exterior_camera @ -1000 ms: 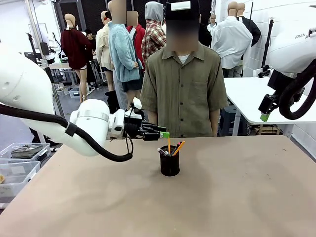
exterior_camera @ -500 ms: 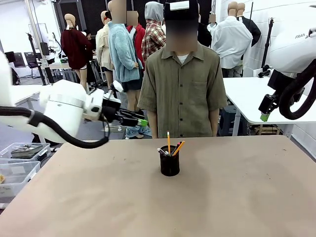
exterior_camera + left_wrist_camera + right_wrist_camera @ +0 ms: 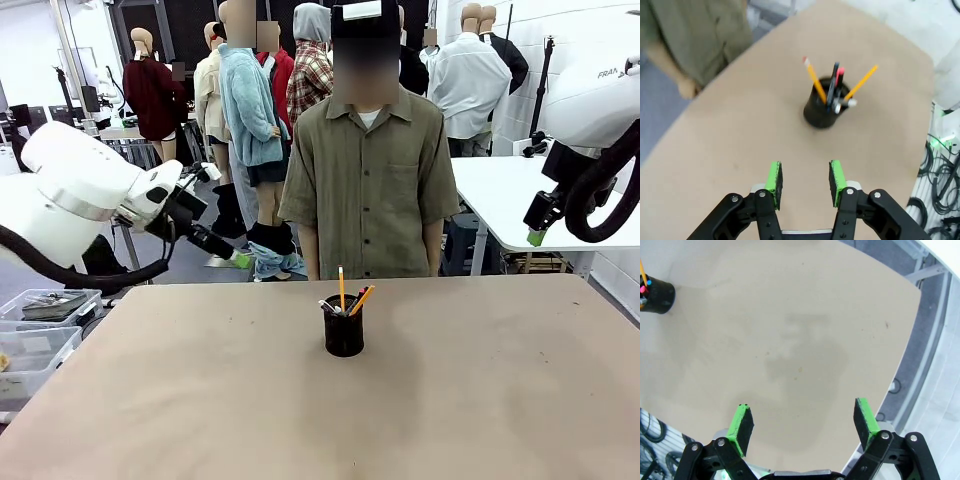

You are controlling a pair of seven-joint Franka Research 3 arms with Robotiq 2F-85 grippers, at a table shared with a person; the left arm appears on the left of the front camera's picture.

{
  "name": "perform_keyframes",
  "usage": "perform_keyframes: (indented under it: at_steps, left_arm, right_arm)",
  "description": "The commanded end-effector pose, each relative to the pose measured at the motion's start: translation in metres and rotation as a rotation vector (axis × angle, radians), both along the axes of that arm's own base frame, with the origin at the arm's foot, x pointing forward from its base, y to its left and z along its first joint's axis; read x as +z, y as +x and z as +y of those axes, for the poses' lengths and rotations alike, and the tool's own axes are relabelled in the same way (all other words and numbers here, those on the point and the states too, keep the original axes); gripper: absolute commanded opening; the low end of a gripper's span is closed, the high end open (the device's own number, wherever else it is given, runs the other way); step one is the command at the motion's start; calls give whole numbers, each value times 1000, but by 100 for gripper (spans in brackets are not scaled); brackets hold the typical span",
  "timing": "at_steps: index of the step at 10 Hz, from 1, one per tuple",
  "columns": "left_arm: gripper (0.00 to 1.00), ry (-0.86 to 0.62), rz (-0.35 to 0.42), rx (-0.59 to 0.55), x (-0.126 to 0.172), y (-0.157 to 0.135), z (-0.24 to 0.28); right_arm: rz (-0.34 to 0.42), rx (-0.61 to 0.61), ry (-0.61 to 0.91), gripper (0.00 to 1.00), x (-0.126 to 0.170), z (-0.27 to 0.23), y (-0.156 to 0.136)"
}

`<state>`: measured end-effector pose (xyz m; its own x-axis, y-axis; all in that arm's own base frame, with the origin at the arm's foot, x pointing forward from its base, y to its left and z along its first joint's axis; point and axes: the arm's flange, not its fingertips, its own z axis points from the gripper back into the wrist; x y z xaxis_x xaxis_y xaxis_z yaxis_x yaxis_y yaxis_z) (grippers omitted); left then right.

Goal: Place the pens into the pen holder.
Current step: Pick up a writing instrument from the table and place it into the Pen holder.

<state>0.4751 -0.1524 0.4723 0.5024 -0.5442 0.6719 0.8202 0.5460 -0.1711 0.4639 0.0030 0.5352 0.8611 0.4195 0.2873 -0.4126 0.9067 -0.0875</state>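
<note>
The black pen holder (image 3: 343,335) stands upright near the middle of the table. Several pens rise from it: two yellow pencils (image 3: 812,77), a dark pen (image 3: 833,82) and a silvery one (image 3: 842,104) leaning on the rim. My left gripper (image 3: 238,260) hangs off to the left, above the table's far left edge and well away from the holder (image 3: 823,105). Its fingers are open with nothing between them (image 3: 805,181). My right gripper (image 3: 537,237) is raised at the far right, open and empty (image 3: 805,426). The holder (image 3: 657,296) sits far off in its view.
A person (image 3: 370,180) stands at the far edge behind the holder, one hand (image 3: 687,89) down by the table edge. Clear plastic bins (image 3: 40,320) sit beside the table at the left. A white table (image 3: 520,200) stands behind at the right.
My left arm has pulled back from just above the holder, moving left and away with its gripper empty. The pens stay in the holder. The right arm has not moved.
</note>
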Motion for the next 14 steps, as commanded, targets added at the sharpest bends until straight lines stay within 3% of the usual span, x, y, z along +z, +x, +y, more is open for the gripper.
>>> perform_keyframes:
  at_steps: [1,3,4,7,9,10,14]
  left_arm:
    - [51,139,162,65,12,-13,1]
    - [86,311,294,120,4,-25,2]
    - [100,357,308,136,0,-28,3]
    - [100,390,310,182,-17,-34,-2]
    - [100,218,264,120,-37,-42,-14]
    - [100,389,315,167,-19,-35,-3]
    - [100,389,315,167,-19,-35,-3]
  right_arm:
    - [0,-7,-17,100,-2,1,-3]
    - [0,-7,-17,100,-2,1,-3]
    - [0,-7,-17,100,-2,1,-3]
    - [0,-7,-17,100,-2,1,-3]
    - [0,-7,-17,100,-2,1,-3]
    - [0,-7,-17,100,-2,1,-3]
    - [0,-7,-17,100,-2,1,-3]
